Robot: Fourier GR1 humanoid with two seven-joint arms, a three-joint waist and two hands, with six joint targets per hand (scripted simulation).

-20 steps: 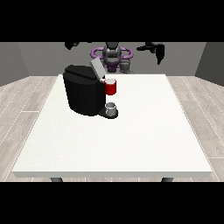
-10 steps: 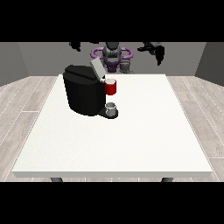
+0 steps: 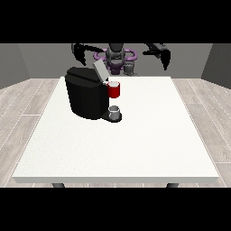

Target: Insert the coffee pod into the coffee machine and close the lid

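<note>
The near part of the white worktop [image 3: 135,149] is a plain white surface, with wood-look floor [image 3: 22,113] showing on both sides of it.

Farther in, left of the middle, stands the black coffee machine [image 3: 85,94]. Its lid [image 3: 100,70] is raised and tilts up toward the far left (a pale grey flap above the machine's top). On the machine's right side, near the top, there is a red thing at the machine [image 3: 114,90]. Below that, on the machine's low base, sits a small grey thing [image 3: 114,110]; it may be the coffee pod or a cup, and the view is too small to say which, so I cannot tell where the pod itself is.

Beyond the far edge of the worktop, just right of the machine's lid, another small grey thing [image 3: 129,68] is part of the robot's own body.

Farthest back is the robot, with both arms raised and spread above the far edge of the worktop. The robot hand at the view's left [image 3: 81,52] hangs above and behind the machine, apart from it, touching nothing. The robot hand at the view's right [image 3: 165,57] hangs well to the right of the machine, also touching nothing. Both are dark and small, and I cannot tell whether their fingers are curled or straight.
</note>
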